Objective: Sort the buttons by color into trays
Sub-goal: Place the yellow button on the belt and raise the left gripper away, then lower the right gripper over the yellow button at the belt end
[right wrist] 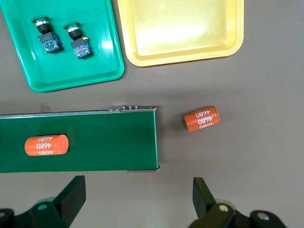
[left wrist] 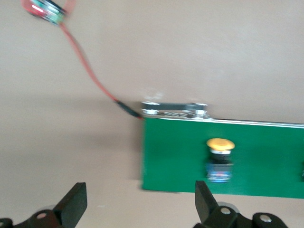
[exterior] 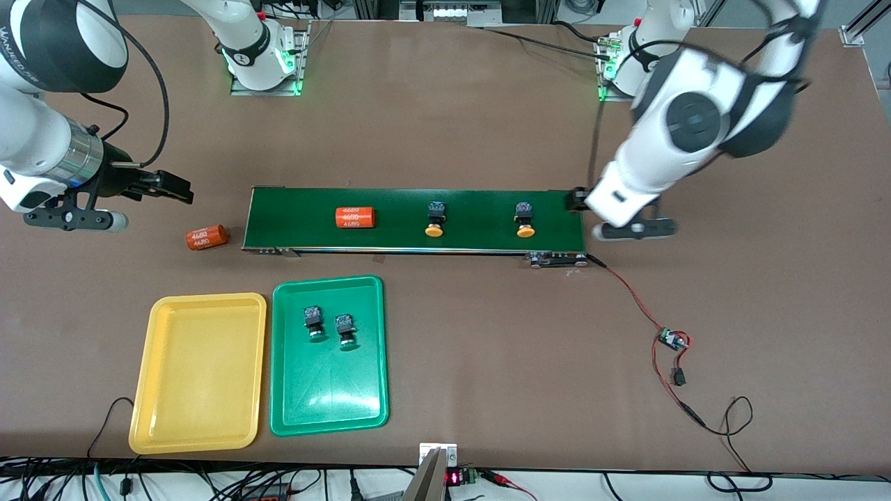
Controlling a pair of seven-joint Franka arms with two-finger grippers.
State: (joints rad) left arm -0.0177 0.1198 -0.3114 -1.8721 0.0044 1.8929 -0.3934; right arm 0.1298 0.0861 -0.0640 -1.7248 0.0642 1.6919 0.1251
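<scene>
Two yellow-capped buttons [exterior: 435, 219] [exterior: 524, 219] lie on the dark-green belt [exterior: 473, 236]. Two green-capped buttons [exterior: 314, 323] [exterior: 344, 330] lie in the green tray [exterior: 327, 390]. The yellow tray [exterior: 198, 376] beside it holds nothing. My left gripper [exterior: 576, 200] is open over the table at the belt's end toward the left arm; the left wrist view shows its open fingers [left wrist: 71, 204] and one yellow button [left wrist: 220, 159]. My right gripper [exterior: 170, 186] is open and empty over the table off the belt's other end. The right wrist view shows both trays [right wrist: 61, 80] [right wrist: 180, 28].
One orange "4680" cylinder [exterior: 355, 217] lies on the belt, another [exterior: 207, 237] on the table by the belt's end toward the right arm. A small circuit board [exterior: 672, 339] with red and black wires lies toward the left arm's end, nearer the front camera.
</scene>
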